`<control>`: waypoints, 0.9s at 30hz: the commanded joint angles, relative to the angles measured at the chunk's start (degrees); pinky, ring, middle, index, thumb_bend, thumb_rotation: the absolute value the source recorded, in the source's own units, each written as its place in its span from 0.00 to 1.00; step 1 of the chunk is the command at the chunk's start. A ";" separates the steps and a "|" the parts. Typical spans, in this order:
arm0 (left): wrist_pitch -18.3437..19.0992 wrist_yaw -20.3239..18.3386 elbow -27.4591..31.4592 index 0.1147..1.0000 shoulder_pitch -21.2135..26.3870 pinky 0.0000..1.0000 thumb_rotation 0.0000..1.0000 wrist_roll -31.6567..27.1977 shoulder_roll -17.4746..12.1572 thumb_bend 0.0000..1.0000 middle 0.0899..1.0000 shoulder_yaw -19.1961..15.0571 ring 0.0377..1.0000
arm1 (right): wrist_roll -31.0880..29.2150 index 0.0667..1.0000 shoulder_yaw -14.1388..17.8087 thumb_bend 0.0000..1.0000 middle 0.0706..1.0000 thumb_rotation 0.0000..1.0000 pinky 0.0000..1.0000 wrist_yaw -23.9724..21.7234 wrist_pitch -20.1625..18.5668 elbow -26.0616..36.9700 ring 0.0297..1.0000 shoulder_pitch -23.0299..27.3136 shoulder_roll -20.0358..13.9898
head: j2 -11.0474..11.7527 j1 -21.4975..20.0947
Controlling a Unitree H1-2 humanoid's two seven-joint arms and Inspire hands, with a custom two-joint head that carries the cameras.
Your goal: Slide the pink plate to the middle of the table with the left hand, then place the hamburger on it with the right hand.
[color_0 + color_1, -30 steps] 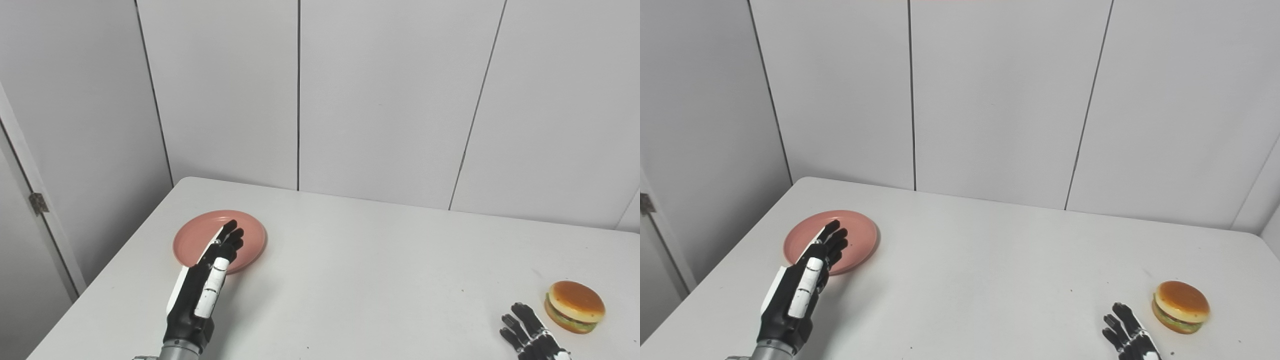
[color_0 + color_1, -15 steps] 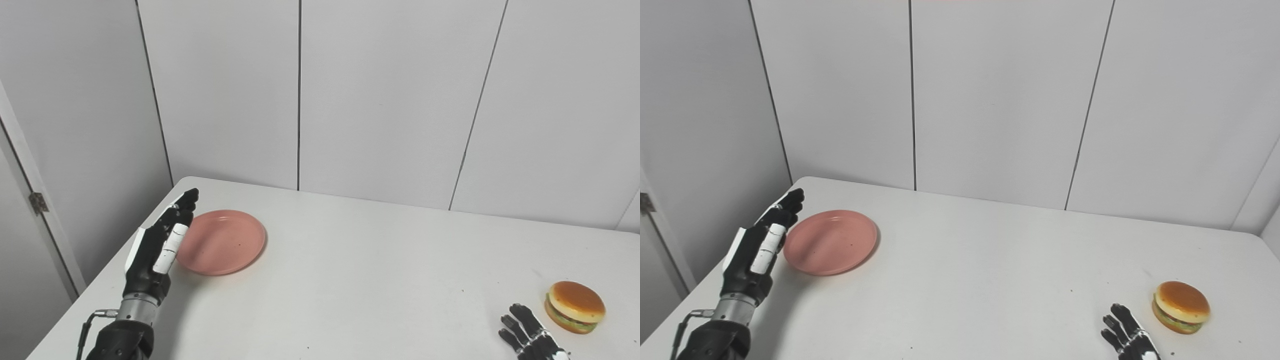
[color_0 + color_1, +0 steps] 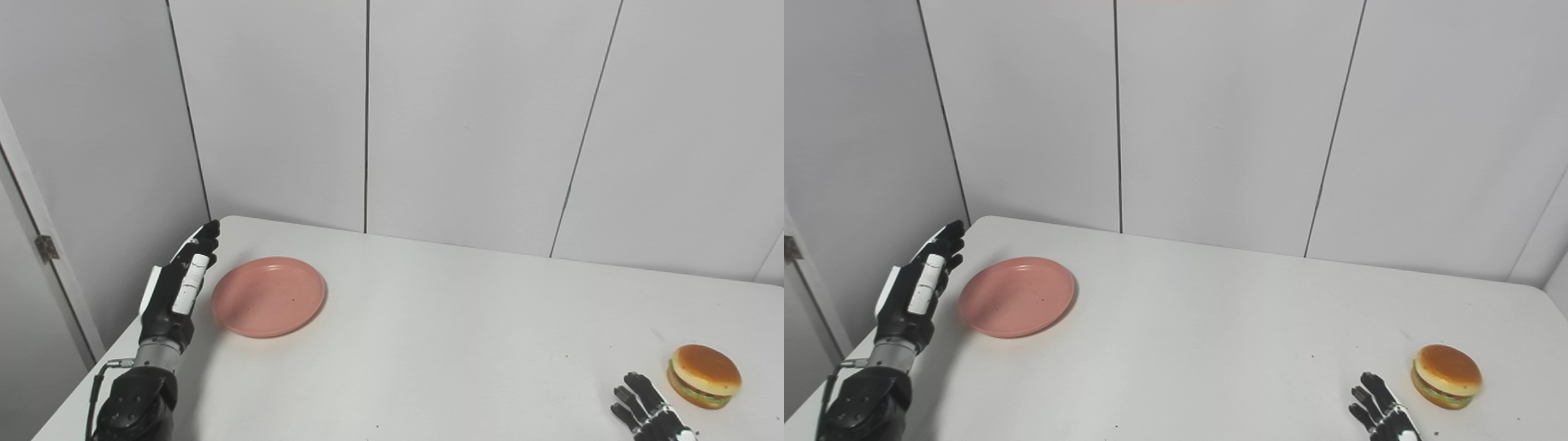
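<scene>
Since a second ago the left hand [image 3: 177, 293] has swung off the pink plate [image 3: 268, 296], where it lay over the dish, out to the plate's left side, and it now stands edge-up just beside the rim without clearly touching it, its fingers [image 3: 205, 239] straight and pressed together like a paddle, holding nothing. Neither the plate nor the hamburger [image 3: 703, 375] has shifted in that time. That plate sits near the far left corner of the white table [image 3: 465, 343], well apart from the middle, so the slide has not begun; the hand looks placed to push the dish rightward. At the near right, the hamburger rests on the table, just beside the right hand [image 3: 648, 413], which waits low at the picture's edge with its fingers spread and empty. Both steps are therefore left to do.
</scene>
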State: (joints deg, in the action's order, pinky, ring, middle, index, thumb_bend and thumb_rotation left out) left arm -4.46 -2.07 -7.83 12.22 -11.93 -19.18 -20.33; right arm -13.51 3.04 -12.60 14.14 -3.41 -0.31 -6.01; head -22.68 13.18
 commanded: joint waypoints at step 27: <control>-6.86 -6.47 -34.21 0.89 19.73 0.98 0.81 -9.99 -8.12 0.84 0.93 -2.51 0.96 | 1.31 0.82 0.52 0.83 0.89 0.98 0.86 1.44 -4.79 -5.50 0.87 0.61 -1.05 | -0.80 -1.04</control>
State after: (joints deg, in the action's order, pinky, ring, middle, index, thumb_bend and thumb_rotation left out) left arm -8.53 -7.76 -42.11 28.07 -22.47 -24.56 -23.00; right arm -12.87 2.92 -12.60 14.10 -3.19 -0.50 -6.07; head -23.47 12.22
